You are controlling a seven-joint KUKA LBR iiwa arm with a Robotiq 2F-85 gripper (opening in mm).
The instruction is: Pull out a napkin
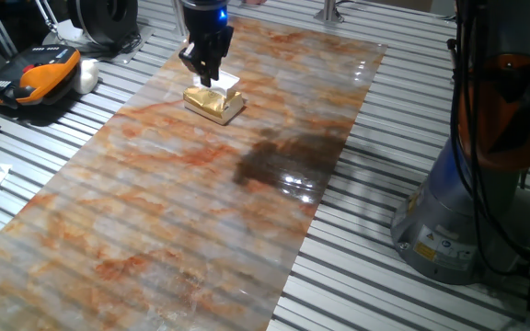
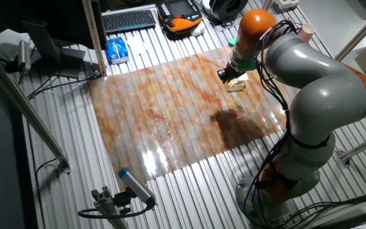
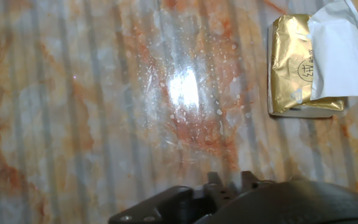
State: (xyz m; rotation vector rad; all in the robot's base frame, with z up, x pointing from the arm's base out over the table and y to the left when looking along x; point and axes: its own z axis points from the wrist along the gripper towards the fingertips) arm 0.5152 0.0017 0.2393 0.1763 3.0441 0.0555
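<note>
The gripper (image 1: 209,77) hung well above the gold box (image 1: 214,103) near the far end of the marbled mat (image 1: 201,202). Its fingertips were well clear of the napkin (image 1: 227,85), which stuck out of the box top. The jaws were not closed on the paper. In the hand view, the napkin (image 3: 337,56) overlapped the box (image 3: 294,65).

Marbled mat (image 1: 201,202), slatted metal table (image 1: 375,285)
</note>
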